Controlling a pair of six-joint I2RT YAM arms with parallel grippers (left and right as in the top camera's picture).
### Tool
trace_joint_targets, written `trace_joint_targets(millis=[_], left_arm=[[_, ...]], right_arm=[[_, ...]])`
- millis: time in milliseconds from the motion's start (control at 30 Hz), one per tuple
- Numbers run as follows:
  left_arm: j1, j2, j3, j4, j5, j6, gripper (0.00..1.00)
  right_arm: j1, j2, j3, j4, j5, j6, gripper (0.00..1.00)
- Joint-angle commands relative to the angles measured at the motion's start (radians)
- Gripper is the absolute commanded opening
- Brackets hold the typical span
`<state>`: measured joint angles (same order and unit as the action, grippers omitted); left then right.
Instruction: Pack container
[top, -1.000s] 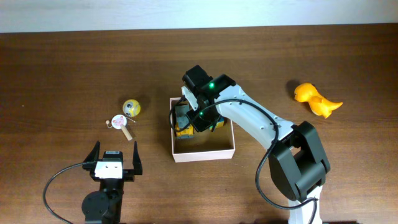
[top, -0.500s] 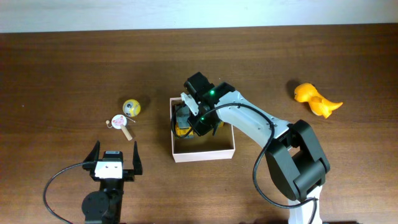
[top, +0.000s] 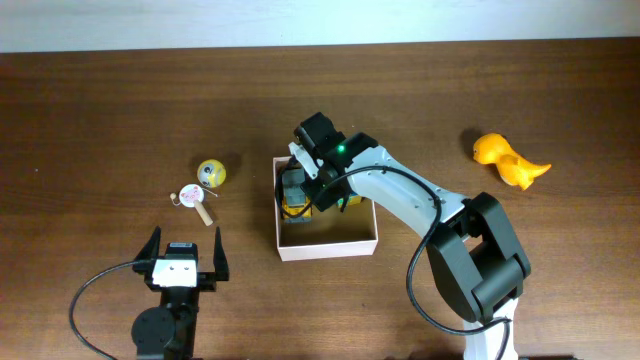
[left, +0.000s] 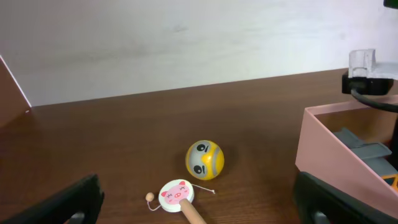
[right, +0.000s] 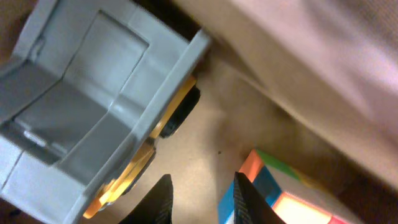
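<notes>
while i look down from above, the table (top: 100, 110) runs bare along its far edge, where the wood meets a pale wall, and there is wide free room at the far left and at the near middle. the container (top: 330, 248) sits about mid-table, square to the edges, and its near half shows bare tan floor. the right arm comes in from the near right and crosses over its far right corner, so that side is crowded.

left of the container, a little apart from its wall, lie a yellow ball (top: 211, 173) and a pig-faced disc on a stick (top: 193, 196), close to each other. an orange toy animal (top: 508, 160) lies far to the right, well apart from everything.

the left claw (top: 185, 243) rests near the front edge with its jaws spread wide and nothing between them; the ball and the disc lie beyond it.

inside the container, a grey and yellow toy truck (right: 93, 112) sits in the far left corner, close to the walls. a many-coloured cube (right: 280, 193) lies just beside it on the floor. the right claw (right: 202, 199) hangs low inside, its fingers (right: 163, 198) a little apart with only tan floor showing between them, the truck to one side and the cube to the other.
</notes>
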<state>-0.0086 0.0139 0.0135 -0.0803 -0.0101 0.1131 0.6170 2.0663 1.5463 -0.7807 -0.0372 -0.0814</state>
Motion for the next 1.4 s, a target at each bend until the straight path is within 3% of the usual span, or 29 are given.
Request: trace_joint_targets(millis=[0, 567, 867, 967, 1100, 1367], left_arm=[[-0.004, -0.007, -0.004, -0.003, 0.011, 0.016, 0.99], [-0.004, -0.007, -0.004, -0.003, 0.011, 0.016, 0.99], [-0.004, -0.007, -0.004, -0.003, 0.011, 0.016, 0.99], [-0.004, -0.007, -0.004, -0.003, 0.011, 0.016, 0.99], [-0.004, -0.007, -0.004, -0.003, 0.011, 0.016, 0.99], [-0.004, -0.007, -0.004, -0.003, 0.011, 0.016, 0.99]], right_arm=[[0.003, 0.009, -0.006, 0.018, 0.053, -0.021, 0.27], [-0.021, 0.008, 0.029, -0.064, -0.023, -0.055, 0.26], [-0.021, 0.006, 0.134, -0.238, -0.134, -0.087, 0.26], [-0.021, 0.006, 0.133, -0.319, -0.141, -0.087, 0.18], [-0.021, 0.006, 0.133, -0.399, -0.14, -0.087, 0.17], [-0.023, 0.006, 0.121, -0.445, -0.088, -0.087, 0.17]])
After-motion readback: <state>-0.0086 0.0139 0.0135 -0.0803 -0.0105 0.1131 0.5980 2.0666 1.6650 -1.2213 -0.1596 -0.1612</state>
